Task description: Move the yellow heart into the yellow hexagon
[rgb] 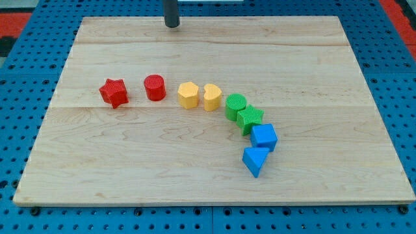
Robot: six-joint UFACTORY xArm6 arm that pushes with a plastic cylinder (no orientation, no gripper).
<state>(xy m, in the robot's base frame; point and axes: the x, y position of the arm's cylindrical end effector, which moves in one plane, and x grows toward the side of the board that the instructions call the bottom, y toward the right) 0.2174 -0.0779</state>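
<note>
The yellow heart (211, 97) sits near the middle of the wooden board (130, 169), touching or almost touching the yellow hexagon (188, 95) on its left. My tip (172, 25) is at the view's top, near the board's far edge, well above and left of both yellow blocks and touching no block.
A red star (114, 92) and a red cylinder (155, 87) lie left of the yellow blocks. A green cylinder (235, 105), a green star (249, 119), a blue cube (264, 137) and a blue triangle (255, 160) curve down to the right. Blue pegboard surrounds the board.
</note>
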